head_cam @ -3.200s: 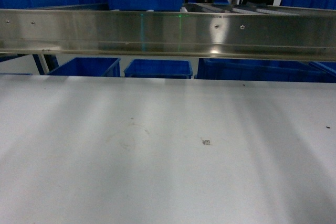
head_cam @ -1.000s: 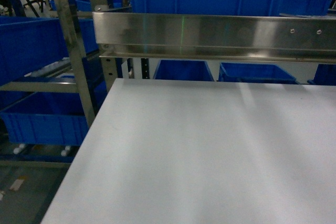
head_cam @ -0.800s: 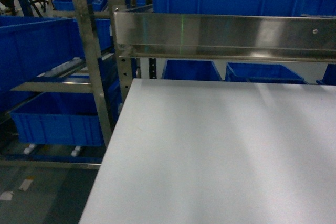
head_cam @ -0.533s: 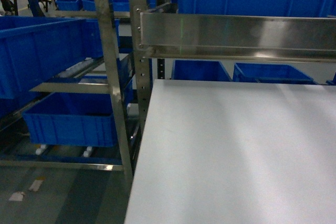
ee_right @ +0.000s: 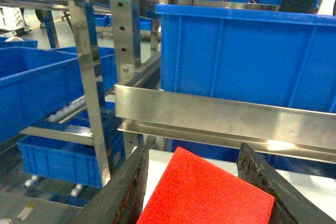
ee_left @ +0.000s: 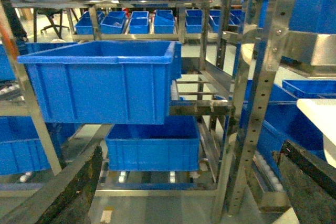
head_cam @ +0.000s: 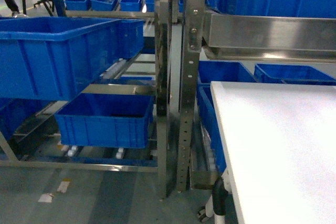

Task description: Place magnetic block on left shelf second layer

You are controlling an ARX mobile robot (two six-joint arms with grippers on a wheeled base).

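The magnetic block (ee_right: 206,192), a bright red cube with matte faces, fills the gap between the two dark fingers of my right gripper (ee_right: 193,156), which is shut on it above the white table's left end. My left gripper (ee_left: 191,150) is open and holds nothing; its fingers (ee_left: 79,182) frame the left shelf (ee_left: 257,103). That shelf is a steel rack (head_cam: 164,77) left of the table in the head view. One level carries a big blue bin (head_cam: 63,51), and a lower one holds a smaller blue bin (head_cam: 105,119). Neither gripper shows in the head view.
The white table (head_cam: 278,140) takes up the lower right of the head view, under a steel rail (head_cam: 268,32) with large blue bins behind it. A perforated steel upright (head_cam: 188,87) stands between table and shelf. Grey floor lies below the rack. Several more blue bins (ee_left: 142,22) sit further back.
The head view has swung left: the table slid to the right of the picture and the left shelf with its blue bins came into sight.
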